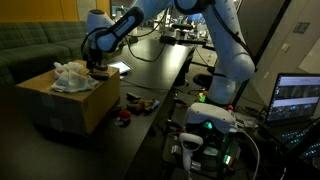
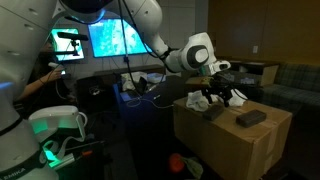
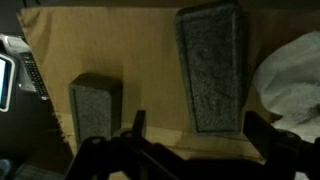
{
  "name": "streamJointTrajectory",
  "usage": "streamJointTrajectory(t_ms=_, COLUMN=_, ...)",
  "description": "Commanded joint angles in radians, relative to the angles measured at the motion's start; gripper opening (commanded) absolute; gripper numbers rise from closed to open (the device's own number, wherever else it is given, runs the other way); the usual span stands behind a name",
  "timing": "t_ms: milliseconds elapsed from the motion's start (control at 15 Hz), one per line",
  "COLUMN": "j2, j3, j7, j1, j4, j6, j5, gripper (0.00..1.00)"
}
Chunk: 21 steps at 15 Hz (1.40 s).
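Now | claw [image 3: 194, 128]: we see it spread wide, holding nothing, hanging just above the cardboard box [image 3: 150, 60] | long gray block [image 3: 212, 65]: flat on the box top, right under the claw, between small gray block [image 3: 95, 103] and white cloth [image 3: 290, 75] | level top lets them lie steady

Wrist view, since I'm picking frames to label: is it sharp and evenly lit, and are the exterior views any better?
Wrist view: soft, the hand a dark silhouette, the white bundle washed out. Both exterior views: dim overall; bright monitors glare in an exterior view.
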State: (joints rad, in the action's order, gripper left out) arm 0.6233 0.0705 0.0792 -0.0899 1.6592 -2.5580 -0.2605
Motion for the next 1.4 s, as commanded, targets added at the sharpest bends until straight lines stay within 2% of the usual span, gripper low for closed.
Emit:
streamJointTrajectory(t_ms=0, j2=-0.049, j3=-0.049, j7=-0.11, j1=0.05, j4=0.091, j6=-0.021, j5=0.046, gripper=1.0)
streamJointTrajectory(t_ms=533, j2=-0.029, j3=-0.06, j7=-0.196, j1=0.1, j4=0.106, j6=-0.026, j5=0.058, gripper=1.0)
streamJointTrajectory(t_ms=667, j2=-0.02, j3=-0.083, j7=-0.238, j1=0.118, j4=0.1, j6=-0.02, j5=0.08, gripper=1.0)
streamJointTrajectory(t_ms=1000, j2=0.014, j3=-0.198, j7=-0.432, j1=0.195, j4=0.08, j6=0.023, j5=0.192, gripper=1.0)
streamJointTrajectory(t_ms=1067, j2=0.017, j3=-0.207, j7=-0.457, j1=0.201, j4=0.079, j6=0.034, j5=0.204, gripper=0.76)
streamJointTrajectory(t_ms=1133, j2=0.017, j3=-0.215, j7=-0.478, j1=0.206, j4=0.078, j6=0.046, j5=0.216, gripper=0.75)
streamJointTrajectory(t_ms=1333, j2=-0.007, j3=-0.216, j7=-0.501, j1=0.211, j4=0.087, j6=0.069, j5=0.225, gripper=0.52)
